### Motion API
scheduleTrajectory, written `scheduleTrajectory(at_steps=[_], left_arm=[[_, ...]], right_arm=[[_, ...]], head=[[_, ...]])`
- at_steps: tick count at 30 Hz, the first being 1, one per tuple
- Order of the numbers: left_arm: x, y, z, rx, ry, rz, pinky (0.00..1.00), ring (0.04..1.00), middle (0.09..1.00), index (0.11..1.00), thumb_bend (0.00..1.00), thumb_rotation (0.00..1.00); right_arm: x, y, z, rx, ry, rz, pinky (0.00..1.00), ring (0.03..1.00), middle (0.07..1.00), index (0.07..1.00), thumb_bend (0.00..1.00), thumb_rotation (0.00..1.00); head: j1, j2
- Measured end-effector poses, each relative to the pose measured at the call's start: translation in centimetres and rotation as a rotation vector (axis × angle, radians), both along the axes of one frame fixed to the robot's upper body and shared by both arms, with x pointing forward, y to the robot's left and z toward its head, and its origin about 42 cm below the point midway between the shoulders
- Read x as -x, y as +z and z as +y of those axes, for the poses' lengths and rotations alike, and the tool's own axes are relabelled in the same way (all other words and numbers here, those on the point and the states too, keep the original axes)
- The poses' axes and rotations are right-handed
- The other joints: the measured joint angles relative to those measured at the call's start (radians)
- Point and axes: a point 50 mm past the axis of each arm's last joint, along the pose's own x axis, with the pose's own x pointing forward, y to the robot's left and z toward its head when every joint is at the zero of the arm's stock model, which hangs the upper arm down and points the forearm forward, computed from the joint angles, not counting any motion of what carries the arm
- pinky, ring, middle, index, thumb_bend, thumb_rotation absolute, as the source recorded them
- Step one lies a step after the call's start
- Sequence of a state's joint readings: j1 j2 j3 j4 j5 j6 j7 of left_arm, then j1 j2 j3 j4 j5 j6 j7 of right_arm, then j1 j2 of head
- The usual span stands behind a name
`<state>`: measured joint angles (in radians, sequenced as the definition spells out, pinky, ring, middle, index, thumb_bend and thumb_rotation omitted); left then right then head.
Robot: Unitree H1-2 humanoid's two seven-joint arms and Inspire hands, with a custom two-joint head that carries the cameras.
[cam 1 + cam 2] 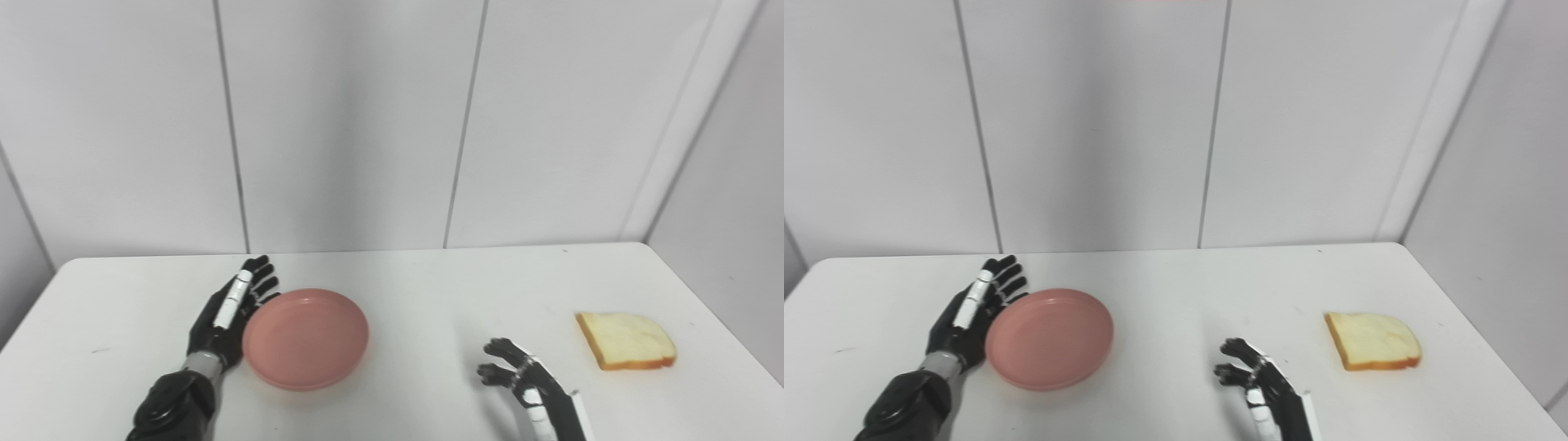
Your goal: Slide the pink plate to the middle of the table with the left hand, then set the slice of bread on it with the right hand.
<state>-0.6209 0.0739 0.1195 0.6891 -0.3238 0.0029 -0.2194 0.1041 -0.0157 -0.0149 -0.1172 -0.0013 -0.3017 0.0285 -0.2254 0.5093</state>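
Plate (305, 338): pink, empty, flat on white table (429, 288), left of centre.
L hand (231, 312): edge-on against plate's left rim, fingers (257, 283) straight & apart, holding nothing.
Bread (626, 340): one slice, flat on table, far right, well apart from plate.
R hand (527, 380): low near front edge, between plate & bread, fingers loosely curled, spread, empty; touches neither.
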Motion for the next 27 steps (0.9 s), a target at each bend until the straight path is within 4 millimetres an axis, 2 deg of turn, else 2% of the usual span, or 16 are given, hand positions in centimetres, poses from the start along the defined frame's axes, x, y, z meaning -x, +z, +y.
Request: scheduleTrajectory(at_steps=[2,4,6,10,12,14,18,22,23,27], left_arm=[[0.0,0.1,-0.1,0.000,-0.008,0.000,0.81,0.884,0.889,0.804,0.81,0.66],[0.0,0.1,-0.2,0.003,-0.023,-0.001,0.83,0.892,0.893,0.809,0.80,0.67],[0.0,0.2,-0.3,0.009,-0.027,0.003,0.85,0.900,0.898,0.814,0.80,0.67],[0.1,0.3,-0.7,0.018,-0.046,0.003,0.87,0.908,0.903,0.818,0.80,0.67],[0.1,0.3,-0.8,0.024,-0.051,0.001,0.87,0.912,0.905,0.822,0.79,0.68],[0.1,0.3,-0.7,0.030,-0.050,0.000,0.87,0.910,0.900,0.818,0.80,0.68],[0.1,0.2,-0.9,0.034,-0.060,0.002,0.88,0.916,0.905,0.830,0.78,0.68],[0.2,0.1,-1.3,0.043,-0.068,0.003,0.86,0.904,0.891,0.824,0.79,0.67],[0.2,0.1,-1.3,0.045,-0.069,0.003,0.86,0.903,0.887,0.817,0.79,0.67],[0.2,0.2,-1.5,0.053,-0.085,-0.003,0.89,0.922,0.915,0.843,0.77,0.68]], right_arm=[[0.0,0.0,0.4,0.009,-0.002,0.005,0.66,0.675,0.784,0.763,0.74,0.96],[-0.1,0.1,1.5,0.005,-0.005,0.013,0.67,0.682,0.798,0.773,0.73,0.97],[-0.2,0.1,3.0,-0.016,0.001,0.021,0.67,0.683,0.802,0.781,0.71,0.99],[-0.1,0.2,7.2,-0.075,0.027,0.043,0.67,0.692,0.802,0.791,0.67,1.00],[0.2,0.1,8.2,-0.079,0.026,0.059,0.66,0.693,0.797,0.792,0.65,1.00],[0.2,0.1,8.2,-0.076,0.016,0.058,0.65,0.673,0.772,0.781,0.61,0.99],[0.4,0.3,8.2,-0.078,-0.029,-0.002,0.65,0.657,0.751,0.771,0.62,0.98],[0.4,0.4,8.0,-0.082,-0.056,-0.031,0.66,0.681,0.762,0.780,0.65,0.95],[0.4,0.4,8.0,-0.084,-0.061,-0.032,0.66,0.695,0.778,0.786,0.69,0.90],[0.2,0.8,6.4,-0.145,-0.098,0.052,0.73,0.754,0.825,0.806,0.75,0.89]], head=[[-0.067,0.006],[-0.092,0.008],[-0.107,0.011],[-0.130,0.017],[-0.144,0.020],[-0.155,0.020],[-0.169,0.018],[-0.175,0.020],[-0.178,0.018],[-0.181,0.015]])
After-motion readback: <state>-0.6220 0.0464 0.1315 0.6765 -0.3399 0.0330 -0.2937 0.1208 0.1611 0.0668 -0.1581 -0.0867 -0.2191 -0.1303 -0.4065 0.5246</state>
